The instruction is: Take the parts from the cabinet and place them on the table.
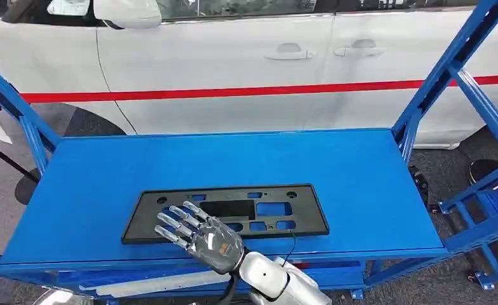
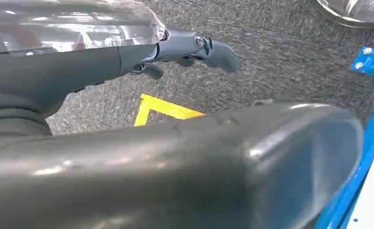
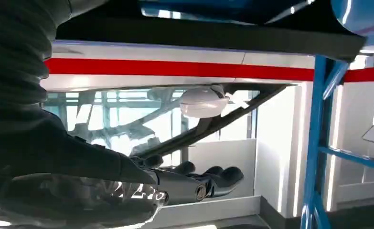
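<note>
Flat on table (image 1: 373, 184), black part (image 1: 297, 213) under right hand (image 1: 198, 234).

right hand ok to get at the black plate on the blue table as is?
Probably yes. The right hand already reaches over the near edge of the black plate, fingers spread above it, and nothing else lies on the blue table around it.
</note>
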